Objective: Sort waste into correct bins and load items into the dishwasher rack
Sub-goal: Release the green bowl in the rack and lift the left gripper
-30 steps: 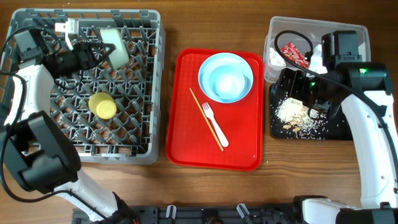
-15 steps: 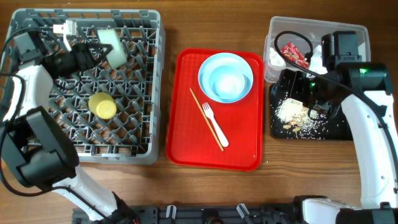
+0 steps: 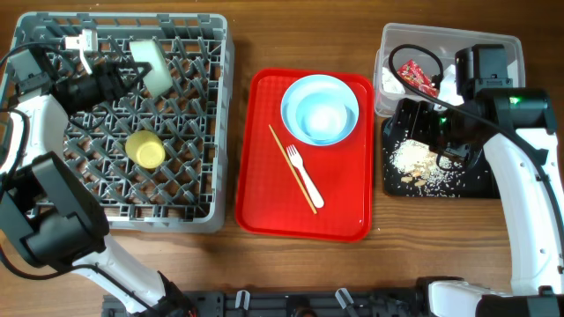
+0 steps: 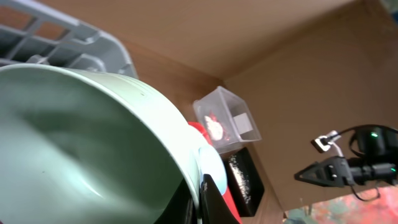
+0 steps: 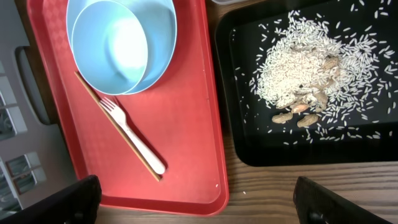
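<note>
My left gripper (image 3: pixel 134 74) is shut on the light green bowl (image 3: pixel 157 70) and holds it on edge over the far part of the grey dishwasher rack (image 3: pixel 225 114). The bowl fills the lower left of the left wrist view (image 4: pixel 81 137). A yellow cup (image 3: pixel 145 149) sits in the rack. A pale blue bowl (image 3: pixel 322 115) sits in the plate (image 3: pixel 295 92) on the red tray, with the white fork (image 3: pixel 305 177) and the wooden stick (image 3: pixel 288 163) beside them. My right gripper (image 5: pixel 199 202) is open and empty above the black tray (image 3: pixel 480 185), which holds rice crumbs (image 3: pixel 414 160). The clear tub (image 3: pixel 388 44) holds the red wrapper (image 3: pixel 418 77) and the tissue (image 3: pixel 451 86).
The red tray (image 3: pixel 264 211) lies between the rack and the bins. The right wrist view shows the bowl (image 5: pixel 109 46), fork (image 5: pixel 134 134), stick (image 5: pixel 106 112), crumbs (image 5: pixel 298 68) and bare wood in front of the black tray (image 5: pixel 373 149).
My left gripper has carried the green bowl a little to the left. The right arm has not moved.
</note>
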Robot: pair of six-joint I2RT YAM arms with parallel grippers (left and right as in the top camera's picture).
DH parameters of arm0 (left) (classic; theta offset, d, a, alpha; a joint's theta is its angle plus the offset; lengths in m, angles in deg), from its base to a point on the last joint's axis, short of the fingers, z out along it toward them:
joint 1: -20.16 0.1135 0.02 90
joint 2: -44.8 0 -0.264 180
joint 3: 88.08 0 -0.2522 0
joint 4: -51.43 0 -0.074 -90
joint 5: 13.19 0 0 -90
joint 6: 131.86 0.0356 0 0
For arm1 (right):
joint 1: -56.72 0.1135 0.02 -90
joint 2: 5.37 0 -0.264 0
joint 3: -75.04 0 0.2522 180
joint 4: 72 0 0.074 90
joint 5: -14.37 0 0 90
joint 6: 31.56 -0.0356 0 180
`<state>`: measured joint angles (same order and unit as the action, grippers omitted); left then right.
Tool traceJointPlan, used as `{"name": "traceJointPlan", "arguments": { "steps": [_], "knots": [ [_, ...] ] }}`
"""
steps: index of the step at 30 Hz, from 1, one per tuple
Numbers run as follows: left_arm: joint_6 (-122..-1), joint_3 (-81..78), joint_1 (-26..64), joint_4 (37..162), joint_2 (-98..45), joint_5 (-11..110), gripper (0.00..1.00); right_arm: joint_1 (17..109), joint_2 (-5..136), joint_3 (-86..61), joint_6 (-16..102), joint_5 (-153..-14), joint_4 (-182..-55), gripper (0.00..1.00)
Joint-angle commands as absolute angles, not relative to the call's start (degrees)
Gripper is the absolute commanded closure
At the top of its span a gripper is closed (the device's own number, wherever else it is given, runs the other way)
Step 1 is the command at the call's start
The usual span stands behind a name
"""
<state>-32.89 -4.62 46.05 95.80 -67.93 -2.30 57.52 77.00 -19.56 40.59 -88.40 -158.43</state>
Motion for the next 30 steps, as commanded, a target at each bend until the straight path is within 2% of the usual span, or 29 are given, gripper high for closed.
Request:
{"name": "traceJointPlan", "arguments": {
  "steps": [1, 20, 23, 26, 27, 30],
  "knots": [
    [-32.17, -4.88, 46.1, 95.32, -68.63, -6.93, 0.96, 57.5, 76.69, -20.46, 41.29, -87.2, -158.49, 0.0],
    [-33.37, -4.88, 46.29, 94.64, -72.5, 0.28, 0.95, 57.5, 76.69, -20.46, 40.29, -87.4, -158.54, 0.0],
    [-33.74, -4.88, 48.19, 95.78, -72.5, 0.41, 0.87, 57.5, 76.69, -20.46, 40.29, -87.4, -158.52, 0.0],
    [-33.74, -4.88, 50.77, 99.27, -72.47, 0.41, 0.71, 57.5, 76.69, -20.46, 40.26, -87.42, -158.49, 0.0],
    [-33.72, -4.88, 51.67, 100.63, -72.47, 0.43, 0.62, 57.5, 76.69, -20.46, 40.29, -87.4, -158.47, 0.0],
    [-33.72, -4.88, 53.94, 103.58, -72.45, 0.39, 0.52, 57.5, 76.69, -20.46, 40.29, -87.4, -158.3, 0.0]
  ]
}}
